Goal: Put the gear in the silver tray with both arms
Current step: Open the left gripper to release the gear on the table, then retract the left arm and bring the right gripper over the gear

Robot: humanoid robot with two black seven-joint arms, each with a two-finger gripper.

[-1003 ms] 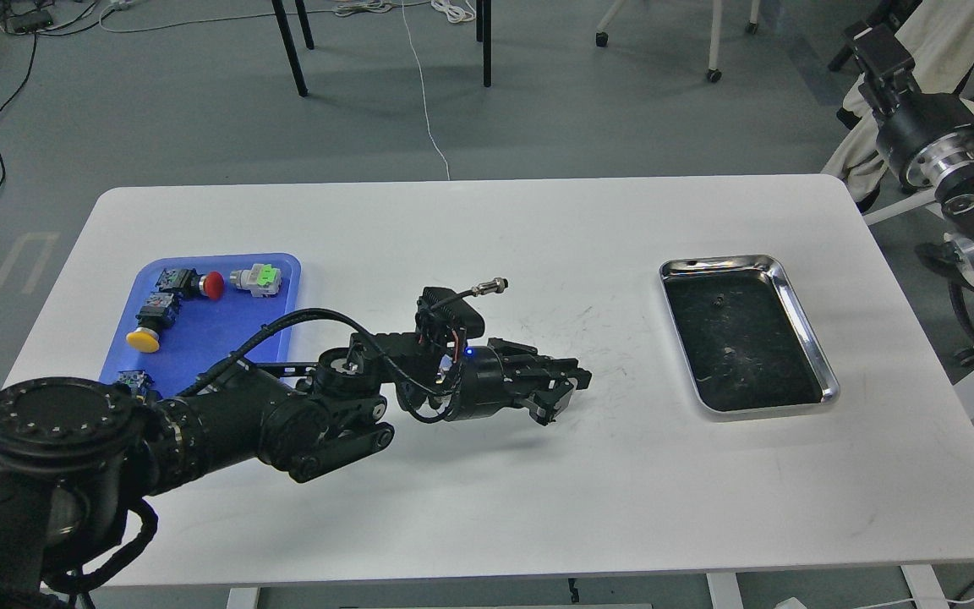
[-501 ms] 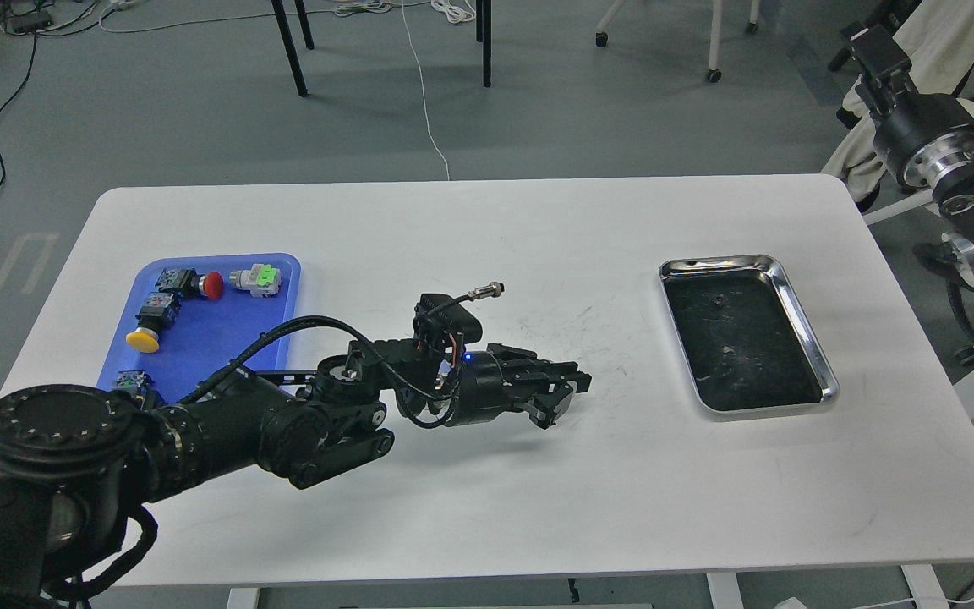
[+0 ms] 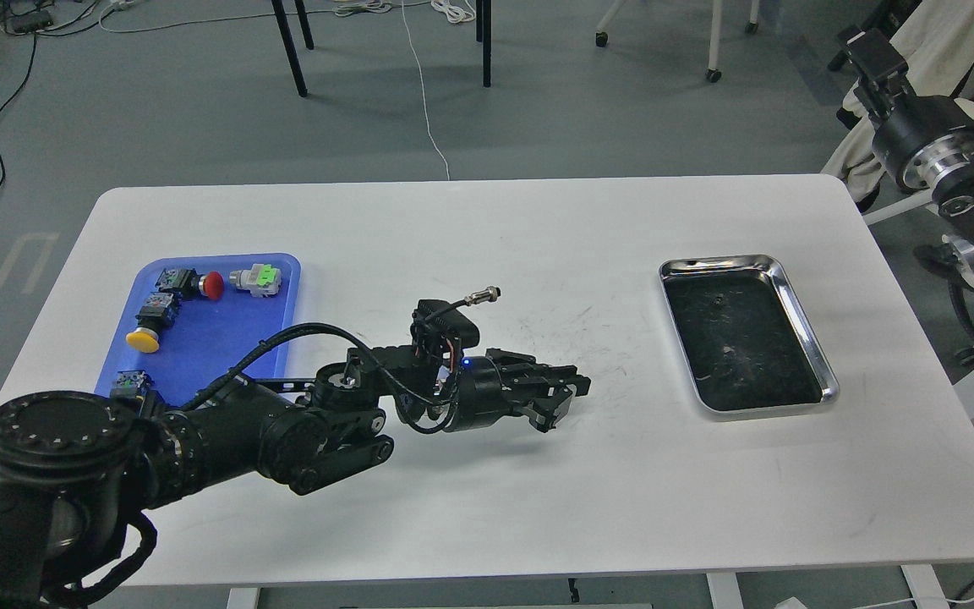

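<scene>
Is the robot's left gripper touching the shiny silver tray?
Apart. In the head view, bare white table lies between the left gripper and the silver tray.

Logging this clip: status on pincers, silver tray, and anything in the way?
Left pincer low over mid-table, grip unclear. Right pincer raised off the table's far right corner, unreadable. Silver tray holds no gear. Table between is bare.

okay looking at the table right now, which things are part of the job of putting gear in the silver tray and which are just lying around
Part of the job:
- silver tray, nothing in it
- blue tray of gear: red button, yellow button, green-and-grey switch
- left gripper over mid-table
- right gripper, raised off the table's right side

Just lying about:
- chair legs and floor cables behind the table
</scene>
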